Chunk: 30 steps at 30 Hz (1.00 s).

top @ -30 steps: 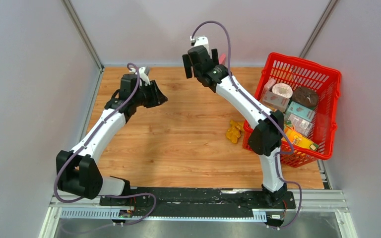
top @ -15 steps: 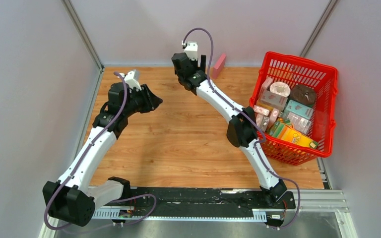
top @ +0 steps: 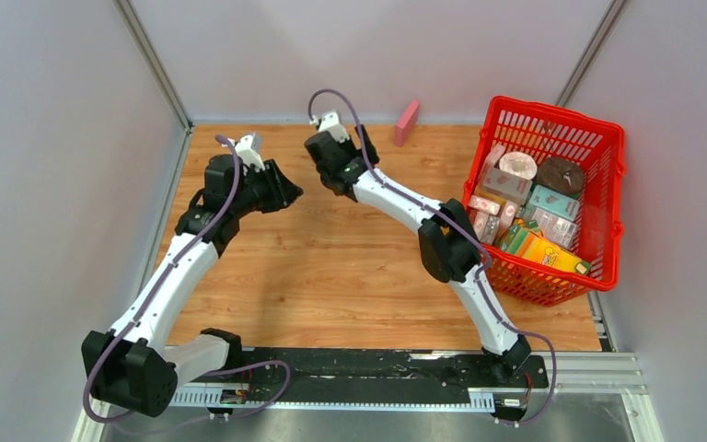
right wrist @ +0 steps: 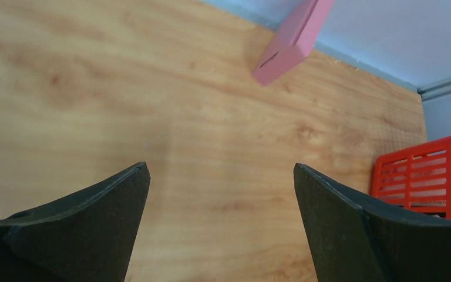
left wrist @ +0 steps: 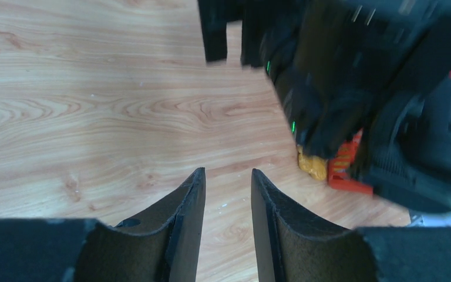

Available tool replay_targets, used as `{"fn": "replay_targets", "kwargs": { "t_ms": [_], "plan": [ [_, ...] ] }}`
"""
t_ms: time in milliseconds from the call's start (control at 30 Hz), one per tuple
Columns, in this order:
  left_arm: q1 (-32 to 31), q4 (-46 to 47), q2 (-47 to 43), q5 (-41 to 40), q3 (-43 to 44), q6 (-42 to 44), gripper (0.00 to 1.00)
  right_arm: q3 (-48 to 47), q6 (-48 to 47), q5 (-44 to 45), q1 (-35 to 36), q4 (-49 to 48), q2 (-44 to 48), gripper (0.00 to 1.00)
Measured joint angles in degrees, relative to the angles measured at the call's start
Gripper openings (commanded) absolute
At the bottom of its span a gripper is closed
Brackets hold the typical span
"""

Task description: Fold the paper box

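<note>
Paper box [top: 407, 122], plain pink, closed slim block, tilted on end, against back wall [top: 377, 55]

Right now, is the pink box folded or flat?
Folded up: the paper box is a slim block by the back wall, no flaps spread.

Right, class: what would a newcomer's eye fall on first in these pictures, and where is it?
The red basket at the table's right edge, packed with printed cartons, grabs attention first. Next comes the small pink paper box, alone by the back wall. The left gripper and right gripper hang open and empty over the wooden table.
</note>
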<state>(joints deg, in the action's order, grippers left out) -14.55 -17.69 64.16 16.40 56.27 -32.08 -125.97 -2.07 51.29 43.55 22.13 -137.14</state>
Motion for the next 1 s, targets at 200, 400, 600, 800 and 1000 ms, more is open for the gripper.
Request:
{"fn": "replay_targets", "kwargs": {
  "t_ms": [200, 400, 600, 800, 1000],
  "plan": [
    [1.44, -1.33, -3.82, -3.89, 0.00, 0.17, 0.43, 6.84, 4.94, -3.32, 8.66, 9.05, 7.21, 1.00],
    [3.54, -2.36, -8.63, -5.86, 0.37, 1.14, 0.46, 9.05, 13.25, -5.62, 14.47, 8.98, 15.43, 0.96],
    [6.71, -0.04, -5.75, -4.85, 0.50, -0.63, 0.46, 18.38, 21.64, -5.46, 10.78, 7.13, 17.33, 0.85],
    [7.08, 2.14, -3.74, -4.92, -0.04, -3.17, 0.46, 22.34, 27.80, -3.50, 5.92, 3.61, 13.03, 0.69],
    [7.15, 2.21, -5.33, -5.18, -0.11, -2.93, 0.46, 17.27, 27.74, 2.25, 6.10, 2.49, 3.41, 0.65]
  ]
}}
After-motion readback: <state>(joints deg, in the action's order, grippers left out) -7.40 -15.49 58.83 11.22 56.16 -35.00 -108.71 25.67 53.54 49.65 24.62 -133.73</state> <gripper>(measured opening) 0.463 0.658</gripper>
